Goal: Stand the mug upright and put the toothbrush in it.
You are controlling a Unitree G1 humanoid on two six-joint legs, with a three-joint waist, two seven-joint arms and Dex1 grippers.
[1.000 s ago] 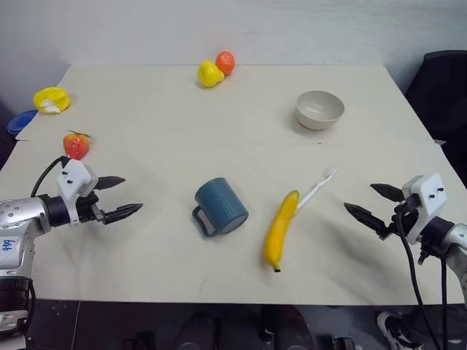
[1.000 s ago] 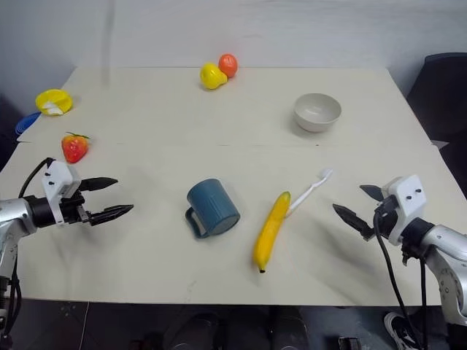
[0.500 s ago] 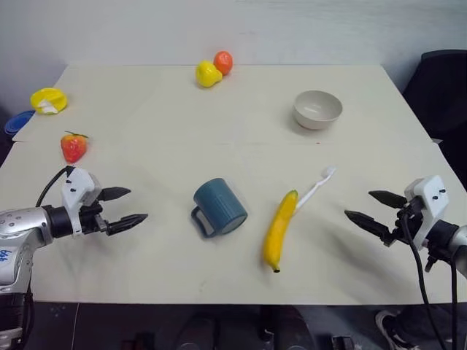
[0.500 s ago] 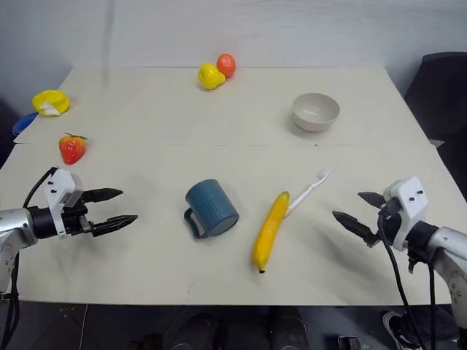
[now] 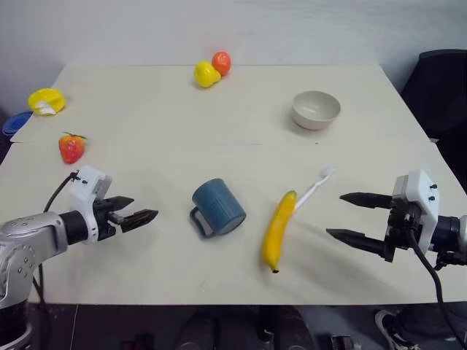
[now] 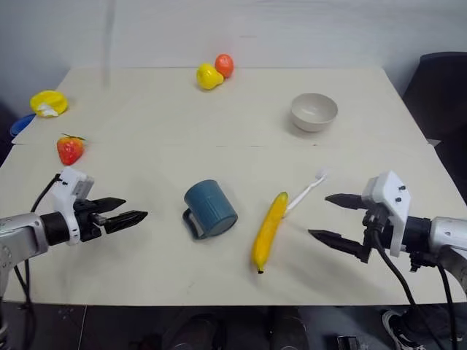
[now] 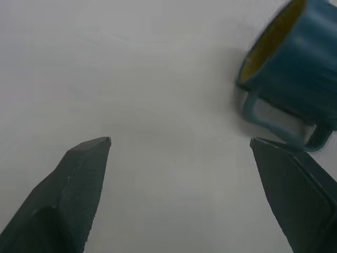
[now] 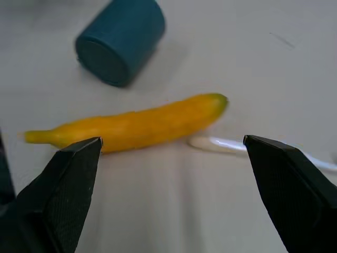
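Note:
The dark teal mug (image 5: 219,206) lies on its side near the table's middle, with its handle towards the front left. The left wrist view shows its brownish inside (image 7: 295,68). The white toothbrush (image 5: 315,186) lies flat to the right of it, its handle end against the tip of a yellow banana (image 5: 279,230). My left gripper (image 5: 144,207) hovers open to the left of the mug, pointing at it, with nothing between its fingers. My right gripper (image 5: 334,214) is open and empty just right of the banana, pointing at the banana and toothbrush (image 8: 253,147).
A beige bowl (image 5: 316,109) stands at the back right. A strawberry (image 5: 71,147) and a yellow object (image 5: 46,100) lie at the left, and a yellow fruit (image 5: 206,74) and an orange one (image 5: 221,62) at the back. A dark chair (image 5: 441,80) stands beyond the table's right edge.
My left gripper has rolled and shifted right towards the mug. My right gripper has moved left towards the banana and toothbrush and risen a little. Both stayed open.

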